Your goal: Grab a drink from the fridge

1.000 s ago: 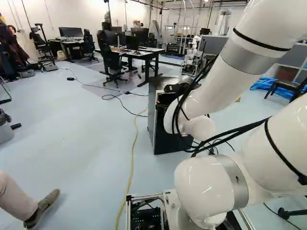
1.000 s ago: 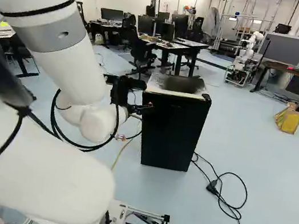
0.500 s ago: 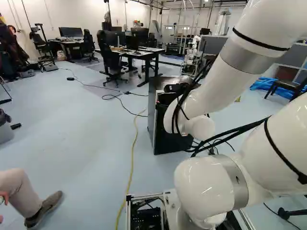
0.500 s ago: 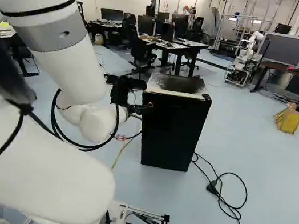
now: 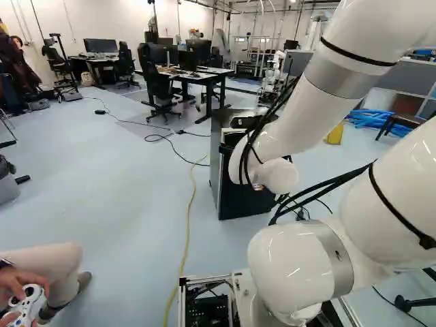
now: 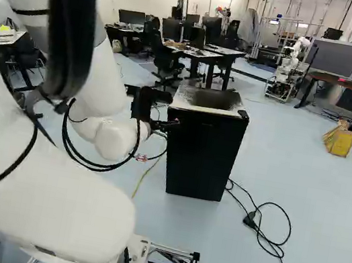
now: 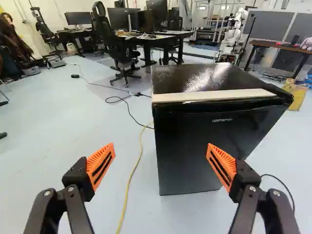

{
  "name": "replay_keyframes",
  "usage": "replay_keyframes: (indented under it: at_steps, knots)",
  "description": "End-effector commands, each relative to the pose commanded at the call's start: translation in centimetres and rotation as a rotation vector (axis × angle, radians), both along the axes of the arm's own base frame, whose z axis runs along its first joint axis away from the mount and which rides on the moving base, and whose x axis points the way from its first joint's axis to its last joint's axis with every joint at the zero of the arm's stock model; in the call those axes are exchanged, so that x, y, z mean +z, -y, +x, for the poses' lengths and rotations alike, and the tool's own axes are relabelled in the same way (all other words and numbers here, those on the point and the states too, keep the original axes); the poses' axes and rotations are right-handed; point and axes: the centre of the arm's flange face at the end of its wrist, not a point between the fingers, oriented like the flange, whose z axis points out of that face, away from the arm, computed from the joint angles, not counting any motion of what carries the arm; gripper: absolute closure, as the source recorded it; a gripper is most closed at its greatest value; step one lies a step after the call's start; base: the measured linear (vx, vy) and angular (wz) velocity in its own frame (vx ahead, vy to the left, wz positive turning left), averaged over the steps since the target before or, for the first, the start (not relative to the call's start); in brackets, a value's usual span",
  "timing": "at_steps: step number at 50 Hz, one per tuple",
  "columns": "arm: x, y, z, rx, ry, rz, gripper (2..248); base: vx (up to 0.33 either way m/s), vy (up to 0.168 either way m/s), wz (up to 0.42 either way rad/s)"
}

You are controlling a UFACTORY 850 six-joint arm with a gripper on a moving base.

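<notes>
The drink itself shows in no view; it is presumably inside the black mini fridge (image 7: 181,80), which stands on the floor (image 7: 73,141) with its front door (image 7: 179,156) apparently closed, about one o'clock of the wrist when twelve is straight ahead along the end effector (image 7: 160,146). The drink will likely be a can or bottle, fairly heavy for its size, smooth and perhaps slippery with cold; a level hold around its middle, firm but short of denting it, would suit. The door comes first and should handle quite differently: a stiff, glossy panel, probably held by a magnetic seal that resists and then lets go suddenly. A dark fitting (image 6: 243,114) at its three o'clock top corner looks like a hinge, so the free edge is probably at nine o'clock, and that is where to hook or pinch it; the flat face offers nothing to squeeze. A hard tug might drag or tip the small cabinet. The end effector is spread wide, with nothing between its orange pads (image 7: 101,166). In the right base view the white arm (image 6: 61,200) reaches up and forward from its foot, then folds down to a low wrist (image 6: 117,139), which sits toward nine o'clock of the cabinet. The end effector does not touch the door edge.
</notes>
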Motion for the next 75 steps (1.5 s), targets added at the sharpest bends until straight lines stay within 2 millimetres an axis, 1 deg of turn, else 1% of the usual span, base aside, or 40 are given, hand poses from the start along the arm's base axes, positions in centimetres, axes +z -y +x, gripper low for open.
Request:
replay_keyframes:
  at_steps: [48, 75]
  knots:
    - [0.1, -3.2, 1.7, -0.057, -0.016, 0.076, 3, 0.0, 0.0, 0.0]
    - [0.2, -5.9, 3.6, -0.096, -0.032, 0.122, 3, 0.0, 0.0, 0.0]
